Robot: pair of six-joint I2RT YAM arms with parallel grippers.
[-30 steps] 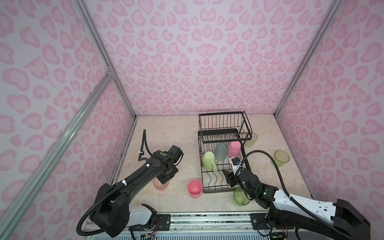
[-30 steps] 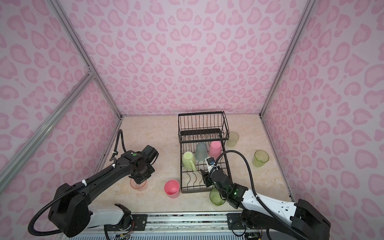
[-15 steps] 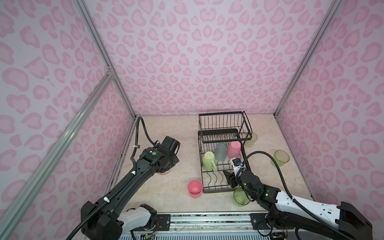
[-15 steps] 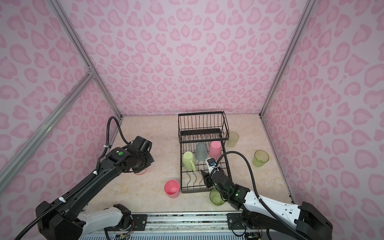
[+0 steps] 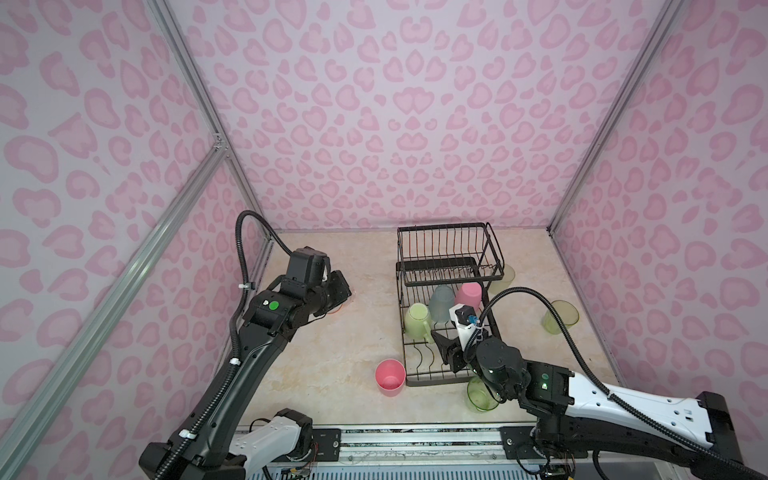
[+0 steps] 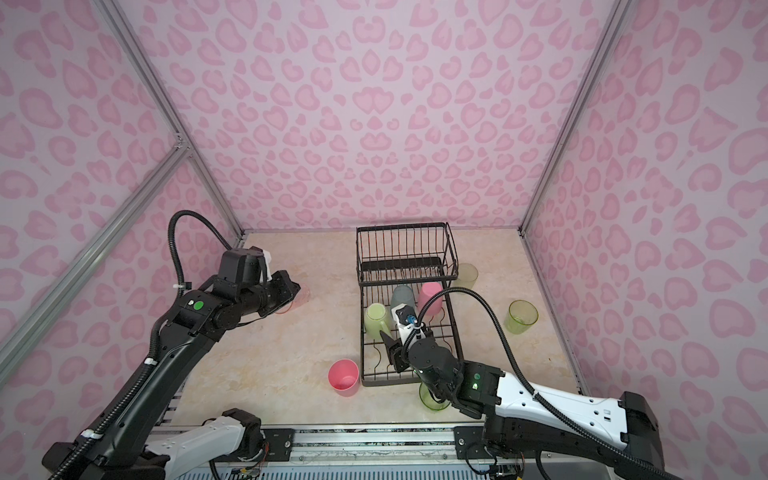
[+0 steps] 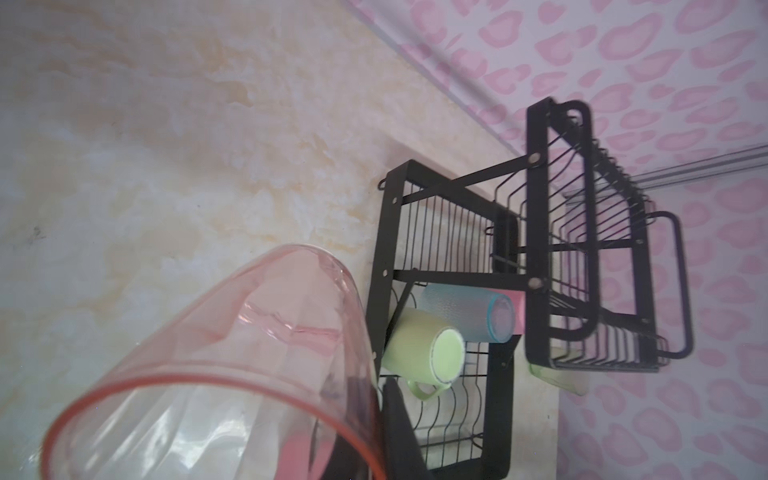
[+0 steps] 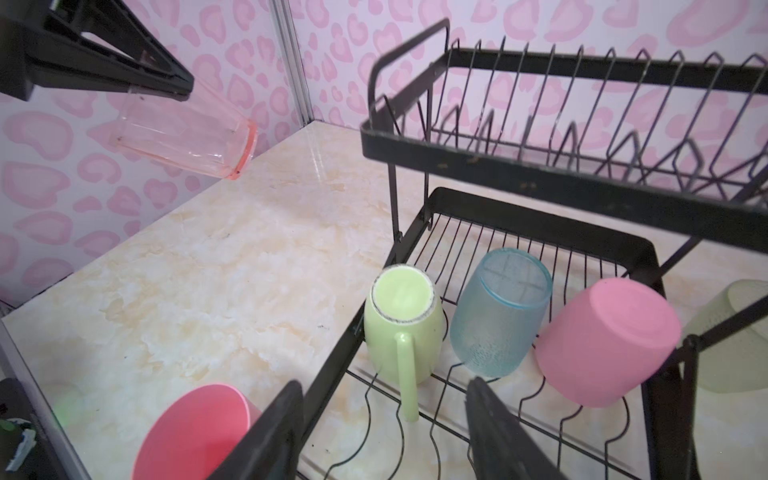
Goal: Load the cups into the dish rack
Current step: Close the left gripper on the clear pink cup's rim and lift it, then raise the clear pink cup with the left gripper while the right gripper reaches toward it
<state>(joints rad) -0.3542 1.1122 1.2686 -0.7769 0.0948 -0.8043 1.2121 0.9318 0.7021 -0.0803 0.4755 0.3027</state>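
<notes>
The left hand (image 5: 341,291) pinches a tilted clear pink glass (image 8: 183,133) off the surface (image 8: 232,266); the right hand (image 8: 382,415) hangs spread above the black wire dish rack (image 8: 540,222).

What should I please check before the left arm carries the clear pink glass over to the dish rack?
1. Grip: left hand shut on the clear pink glass, glass off the table: ok.
2. Spare arm: right hand open, holding nothing: ok.
3. Free slots at the dish rack near end: ok.
4. Way to those slots clear: not ok, the right hand hangs over them.
5. Glass mouth-down like the teal tumbler: not ok, tilted.
</notes>
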